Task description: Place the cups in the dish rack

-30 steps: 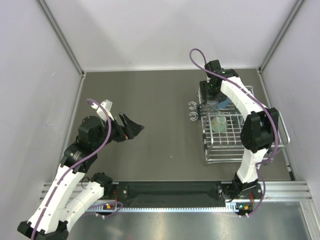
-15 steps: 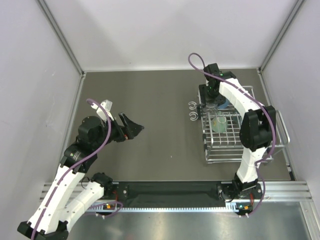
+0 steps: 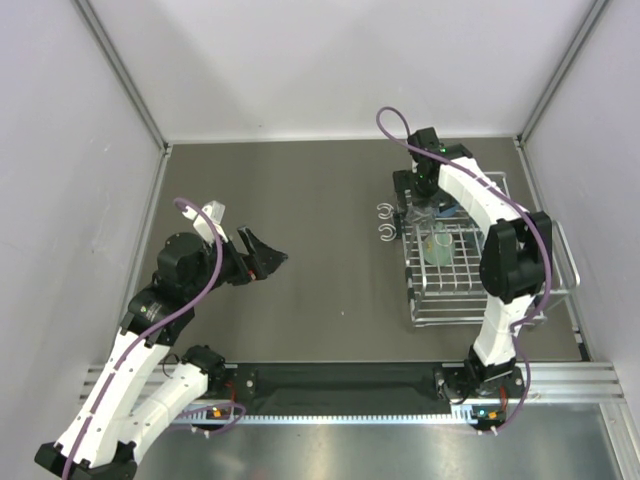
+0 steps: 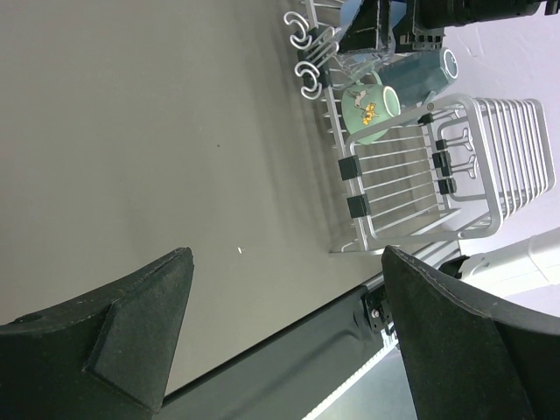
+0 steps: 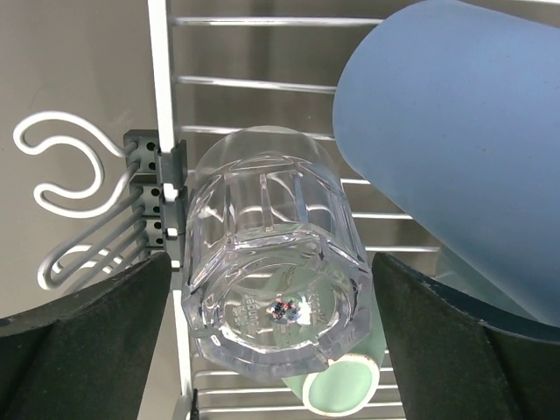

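The silver wire dish rack (image 3: 480, 295) stands on the right of the table. My right gripper (image 3: 424, 204) is over its far left corner. In the right wrist view my right gripper (image 5: 273, 262) is open. Its fingers (image 5: 87, 341) straddle a clear plastic tumbler (image 5: 262, 201) lying in the rack, with a small gap on each side. A blue tumbler (image 5: 455, 140) lies beside the clear one. A teal-green mug (image 3: 438, 246) sits in the rack; its handle (image 5: 343, 391) shows under the clear tumbler. My left gripper (image 3: 262, 254) is open and empty over the table's left half. The cream mug and the smaller clear tumbler are out of view.
Two curled hooks (image 3: 383, 222) stick out from the rack's left side, also in the right wrist view (image 5: 61, 166). The left wrist view shows the rack (image 4: 437, 188), the mug (image 4: 367, 107) and the blue tumbler (image 4: 426, 74) from afar. Grey walls enclose the table.
My right gripper has shifted slightly toward the rack's far left corner. The left arm has not moved.
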`<state>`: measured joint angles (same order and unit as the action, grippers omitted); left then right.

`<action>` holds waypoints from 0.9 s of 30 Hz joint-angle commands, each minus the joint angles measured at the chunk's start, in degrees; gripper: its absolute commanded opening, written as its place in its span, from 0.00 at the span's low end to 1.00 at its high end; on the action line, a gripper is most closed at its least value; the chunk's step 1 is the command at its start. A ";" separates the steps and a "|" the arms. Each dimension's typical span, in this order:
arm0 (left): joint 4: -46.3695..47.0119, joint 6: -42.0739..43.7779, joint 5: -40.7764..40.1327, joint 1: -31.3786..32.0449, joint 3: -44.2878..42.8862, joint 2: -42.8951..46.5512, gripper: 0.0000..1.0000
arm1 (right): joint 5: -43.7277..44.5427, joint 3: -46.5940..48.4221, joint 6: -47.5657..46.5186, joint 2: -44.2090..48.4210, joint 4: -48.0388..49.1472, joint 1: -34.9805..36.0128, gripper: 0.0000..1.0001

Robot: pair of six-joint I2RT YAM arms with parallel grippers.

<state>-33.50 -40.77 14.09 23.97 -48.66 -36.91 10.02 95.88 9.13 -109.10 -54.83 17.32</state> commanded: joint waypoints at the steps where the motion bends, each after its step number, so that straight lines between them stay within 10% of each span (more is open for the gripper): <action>1: 0.98 0.08 0.24 0.03 -1.26 -0.01 0.93 | 0.70 -0.60 -0.16 3.89 1.13 -0.97 0.97; 27: 7.47 -6.33 6.21 0.03 1.81 -0.88 0.96 | -4.47 -5.49 5.98 37.43 0.50 5.00 1.00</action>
<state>-31.55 -45.69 17.69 23.99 -48.25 -37.30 8.10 94.30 11.68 -79.99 -56.64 20.80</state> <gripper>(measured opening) 0.956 0.996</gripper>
